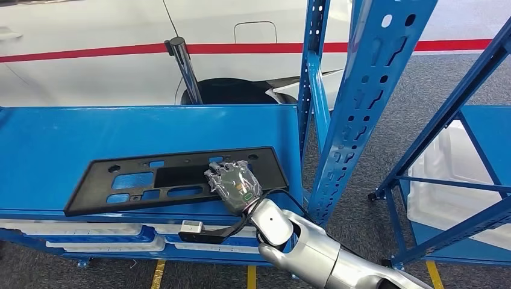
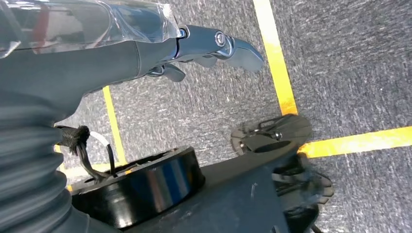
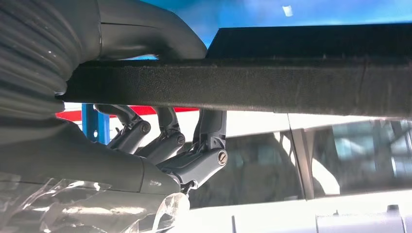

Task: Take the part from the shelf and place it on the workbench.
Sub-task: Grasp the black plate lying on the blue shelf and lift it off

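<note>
Black plastic part is held up above the blue shelf, near its front edge; right hand sits on the part's right section, arm coming in from lower right; right wrist view shows the thumb on one face of the part's edge and the fingers curled against the other, so the part is gripped; left hand hangs over grey carpet with yellow floor lines, fingers extended, holding nothing; white car behind the shelf.
</note>
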Robot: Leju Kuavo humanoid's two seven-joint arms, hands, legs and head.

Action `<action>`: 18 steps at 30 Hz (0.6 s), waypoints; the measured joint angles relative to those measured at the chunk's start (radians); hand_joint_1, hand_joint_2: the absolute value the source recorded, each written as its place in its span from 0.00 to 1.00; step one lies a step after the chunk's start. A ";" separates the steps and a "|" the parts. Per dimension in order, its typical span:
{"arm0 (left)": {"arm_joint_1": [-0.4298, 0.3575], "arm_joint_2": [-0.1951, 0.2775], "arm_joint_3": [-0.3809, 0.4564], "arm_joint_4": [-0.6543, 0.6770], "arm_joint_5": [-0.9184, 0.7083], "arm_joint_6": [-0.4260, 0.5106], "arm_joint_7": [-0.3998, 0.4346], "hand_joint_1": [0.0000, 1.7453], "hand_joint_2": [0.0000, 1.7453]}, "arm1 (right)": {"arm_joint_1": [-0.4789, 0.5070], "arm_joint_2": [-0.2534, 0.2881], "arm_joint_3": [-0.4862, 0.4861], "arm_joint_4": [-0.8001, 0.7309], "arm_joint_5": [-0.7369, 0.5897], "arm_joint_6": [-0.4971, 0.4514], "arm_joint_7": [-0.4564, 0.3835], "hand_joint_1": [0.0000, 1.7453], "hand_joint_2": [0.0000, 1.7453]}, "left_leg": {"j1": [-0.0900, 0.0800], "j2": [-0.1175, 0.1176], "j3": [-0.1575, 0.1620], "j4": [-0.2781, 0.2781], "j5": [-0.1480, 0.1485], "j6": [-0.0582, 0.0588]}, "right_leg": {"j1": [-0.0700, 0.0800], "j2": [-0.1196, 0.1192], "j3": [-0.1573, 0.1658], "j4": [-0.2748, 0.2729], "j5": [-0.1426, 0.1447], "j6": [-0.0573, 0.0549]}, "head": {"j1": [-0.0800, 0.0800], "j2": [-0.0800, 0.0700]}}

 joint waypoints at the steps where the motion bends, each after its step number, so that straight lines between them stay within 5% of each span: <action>1: 0.000 0.000 -0.001 0.000 -0.001 0.000 0.002 0.00 1.00 | 0.006 -0.002 -0.003 -0.006 0.007 -0.013 -0.001 1.00 1.00 | 0.003 0.000 -0.037 0.079 -0.032 -0.006 | 0.000 0.000 0.000 0.000 0.000 -0.002 | 0.000 0.000; 3: 0.001 -0.001 -0.004 0.000 -0.003 0.001 0.005 0.00 1.00 | 0.017 -0.008 -0.008 -0.016 0.014 -0.024 -0.002 1.00 1.00 | 0.006 0.000 -0.097 0.198 -0.068 -0.012 | 0.000 0.000 0.000 0.000 -0.001 -0.003 | 0.000 0.000; 4: 0.001 -0.001 -0.006 0.000 -0.004 0.001 0.006 0.00 1.00 | 0.023 -0.011 -0.010 -0.020 0.018 -0.027 -0.002 1.00 1.00 | 0.007 0.000 -0.100 0.198 -0.057 -0.011 | 0.000 0.001 0.000 0.000 -0.001 -0.003 | 0.000 0.000; 7: -0.001 -0.001 -0.012 0.000 -0.007 0.001 0.008 0.00 1.00 | 0.038 -0.016 -0.021 -0.038 0.057 -0.064 -0.009 1.00 1.00 | 0.004 0.000 -0.013 0.001 0.041 0.003 | 0.000 0.005 0.002 0.000 -0.002 -0.003 | 0.000 0.000; 9: -0.005 -0.001 -0.015 0.000 -0.012 0.003 0.012 0.00 1.00 | 0.048 -0.019 -0.036 -0.054 0.093 -0.111 -0.013 1.00 1.00 | -0.004 0.000 0.038 -0.108 0.076 0.013 | 0.002 0.007 0.001 -0.001 -0.002 0.002 | 0.000 0.000; 13: -0.008 -0.002 -0.021 0.000 -0.024 0.007 0.021 0.00 1.00 | 0.075 -0.031 -0.066 -0.093 0.174 -0.193 -0.017 1.00 1.00 | -0.009 0.000 0.056 -0.141 0.081 0.027 | 0.001 0.005 0.002 0.000 -0.008 0.024 | 0.000 0.000; 15: -0.011 -0.002 -0.023 0.000 -0.027 0.008 0.021 0.00 1.00 | 0.084 -0.038 -0.079 -0.115 0.218 -0.225 -0.024 1.00 1.00 | -0.004 0.001 0.065 -0.151 0.087 0.036 | 0.002 0.002 -0.021 0.055 -0.045 0.032 | 0.000 0.000; 18: -0.016 -0.004 -0.024 0.000 -0.034 0.003 0.023 0.00 1.00 | 0.095 -0.048 -0.087 -0.144 0.275 -0.255 -0.040 1.00 1.00 | -0.007 0.003 0.067 -0.151 0.085 0.042 | 0.003 0.001 -0.110 0.249 -0.133 0.035 | 0.001 0.000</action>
